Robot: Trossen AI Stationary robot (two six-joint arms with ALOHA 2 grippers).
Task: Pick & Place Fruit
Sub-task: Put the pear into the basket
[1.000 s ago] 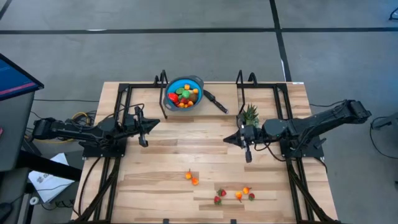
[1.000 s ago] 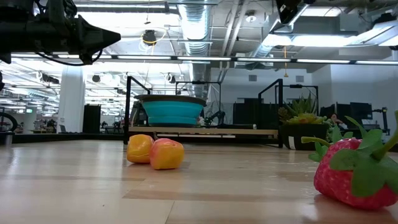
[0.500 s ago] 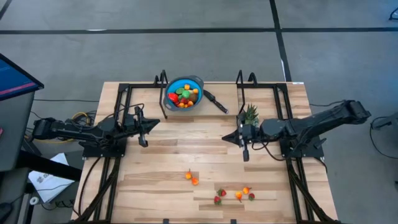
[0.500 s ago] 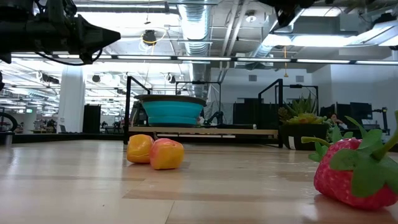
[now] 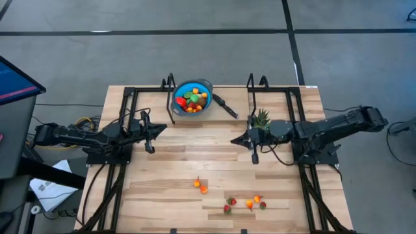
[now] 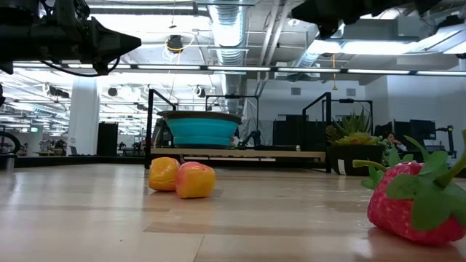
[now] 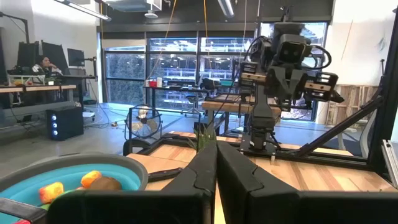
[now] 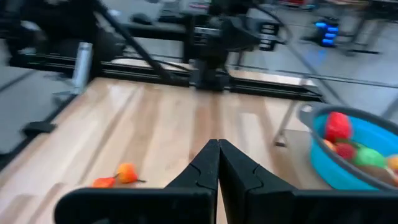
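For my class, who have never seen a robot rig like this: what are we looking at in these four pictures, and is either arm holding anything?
Two dark robot arms work at a wooden table. One camera looks down from above, one sits at table height, and one rides on each wrist. The left gripper and the right gripper hang over the table, both shut and holding nothing. A blue bowl at the far edge holds toy fruit. More toy fruit lies near the front: two orange pieces and a cluster with strawberries. A spiky green plant stands by the right arm.

Right claw (image 5: 235, 139) farther toward table centre
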